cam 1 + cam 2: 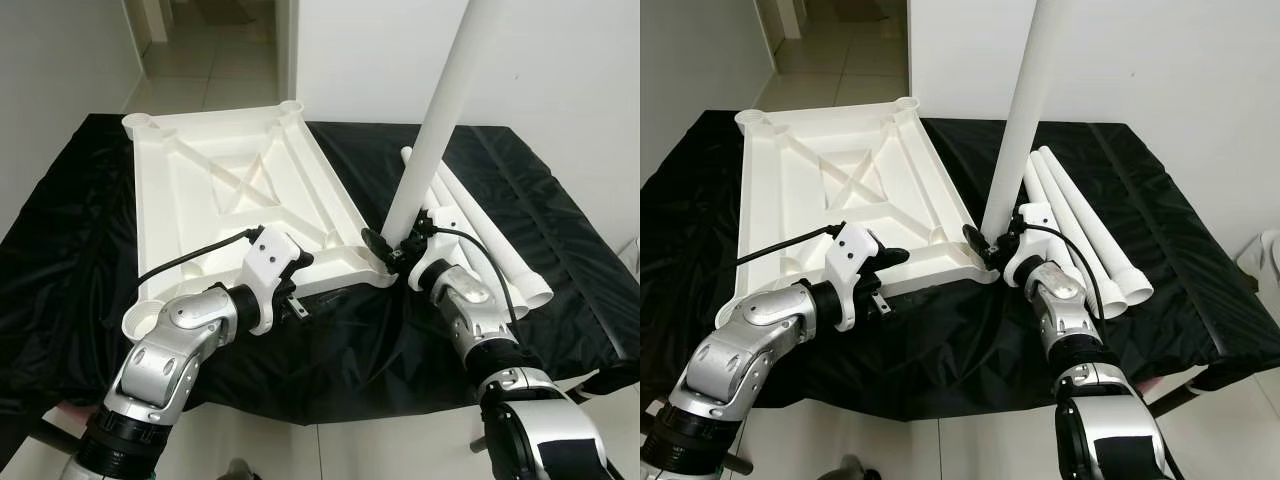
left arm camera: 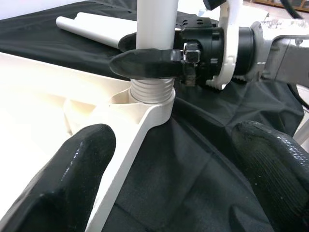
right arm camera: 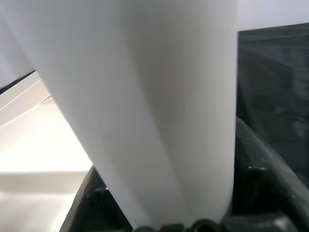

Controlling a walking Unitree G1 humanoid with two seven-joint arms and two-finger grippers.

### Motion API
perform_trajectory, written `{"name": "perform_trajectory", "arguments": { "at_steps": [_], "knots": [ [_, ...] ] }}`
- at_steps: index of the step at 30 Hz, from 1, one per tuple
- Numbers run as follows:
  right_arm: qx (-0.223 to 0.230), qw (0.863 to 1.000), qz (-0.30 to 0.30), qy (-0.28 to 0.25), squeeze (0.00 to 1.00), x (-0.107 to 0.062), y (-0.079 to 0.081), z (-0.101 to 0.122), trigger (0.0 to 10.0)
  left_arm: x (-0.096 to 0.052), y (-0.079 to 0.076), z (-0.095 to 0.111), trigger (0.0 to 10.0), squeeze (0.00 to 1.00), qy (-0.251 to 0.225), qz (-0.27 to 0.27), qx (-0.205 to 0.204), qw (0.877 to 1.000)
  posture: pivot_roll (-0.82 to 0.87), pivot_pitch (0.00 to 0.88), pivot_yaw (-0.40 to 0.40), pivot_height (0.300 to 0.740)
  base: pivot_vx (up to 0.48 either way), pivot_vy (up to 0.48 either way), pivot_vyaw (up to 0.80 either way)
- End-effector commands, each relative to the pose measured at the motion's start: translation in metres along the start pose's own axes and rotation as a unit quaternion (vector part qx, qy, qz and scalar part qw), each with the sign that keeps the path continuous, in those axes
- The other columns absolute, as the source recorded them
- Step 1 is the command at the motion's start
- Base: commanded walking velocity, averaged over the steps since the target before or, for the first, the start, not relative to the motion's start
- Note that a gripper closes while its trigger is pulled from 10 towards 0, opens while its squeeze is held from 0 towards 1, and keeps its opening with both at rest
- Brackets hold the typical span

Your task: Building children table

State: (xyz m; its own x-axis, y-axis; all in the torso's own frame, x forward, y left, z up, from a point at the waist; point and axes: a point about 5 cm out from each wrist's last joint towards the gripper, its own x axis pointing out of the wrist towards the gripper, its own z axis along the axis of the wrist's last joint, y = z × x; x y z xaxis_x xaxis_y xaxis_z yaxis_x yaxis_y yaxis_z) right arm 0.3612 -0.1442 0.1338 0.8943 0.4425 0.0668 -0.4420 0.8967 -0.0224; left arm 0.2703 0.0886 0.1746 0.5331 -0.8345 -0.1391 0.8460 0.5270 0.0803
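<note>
A black cloth (image 1: 90, 240) covers the work surface in front of you, with a pale tiled floor and a white wall beyond it. The white tabletop (image 1: 225, 195) lies upside down on the cloth, ribs up, and everything else is placed around it.

At the tabletop's near corner on your right, the right gripper (image 1: 385, 243) is clenched around one upright table leg (image 1: 440, 110), low down, just above its threaded end. That thread sits in the corner socket (image 2: 149, 104) with several ridges showing, so the leg is probably not yet fully seated. Keep the leg square to the tabletop as you turn it; if it leans, the thread may bind or cross. Take short turns and re-grip low.

The left gripper (image 1: 297, 283) hovers at the tabletop's near edge with its fingers (image 2: 82, 159) spread apart, holding nothing. You could use it to press the tabletop down so it does not spin with the leg.

Count: one tabletop, one leg standing in its socket, and three spare legs (image 1: 1085, 235) lying together on the cloth just beyond that corner.
</note>
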Motion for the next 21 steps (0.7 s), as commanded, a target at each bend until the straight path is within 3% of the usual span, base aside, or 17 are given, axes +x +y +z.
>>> {"name": "perform_trajectory", "arguments": {
  "at_steps": [1, 7, 12, 17, 21],
  "knots": [
    [0.028, 0.998, -0.038, 0.035, 0.0, -0.005, 0.004, -0.017, 0.0, 0.0, 0.003, 0.0, 10.0, 0.0, 0.002, 0.018, 0.0, 1.0, -0.01, 0.025, -0.006, 0.74, 0.0, 0.0, 0.0],
    [0.04, 0.991, -0.121, 0.036, 0.0, -0.001, 0.016, -0.016, 0.0, 0.002, 0.004, 0.001, 10.0, 0.0, 0.001, 0.014, 0.001, 1.0, -0.02, 0.027, 0.006, 0.74, 0.0, 0.0, 0.0],
    [0.047, 0.988, -0.144, 0.035, 0.0, 0.0, 0.02, -0.013, 0.0, 0.002, 0.003, 0.001, 10.0, 0.0, 0.001, 0.012, 0.001, 1.0, -0.03, 0.027, 0.006, 0.74, 0.0, 0.0, 0.0],
    [0.061, 0.975, -0.211, 0.04, 0.0, 0.003, 0.034, -0.008, 0.0, 0.004, 0.003, 0.002, 10.0, 0.0, 0.0, 0.01, 0.001, 1.0, -0.03, 0.029, 0.001, 0.74, 0.0, 0.0, 0.0],
    [0.081, 0.972, -0.218, 0.035, 0.0, 0.003, 0.043, -0.006, 0.0, 0.004, 0.003, 0.002, 10.0, 0.0, -0.002, 0.011, 0.0, 1.0, -0.03, 0.03, -0.002, 0.74, 0.0, 0.0, 0.0]
  ]
}}
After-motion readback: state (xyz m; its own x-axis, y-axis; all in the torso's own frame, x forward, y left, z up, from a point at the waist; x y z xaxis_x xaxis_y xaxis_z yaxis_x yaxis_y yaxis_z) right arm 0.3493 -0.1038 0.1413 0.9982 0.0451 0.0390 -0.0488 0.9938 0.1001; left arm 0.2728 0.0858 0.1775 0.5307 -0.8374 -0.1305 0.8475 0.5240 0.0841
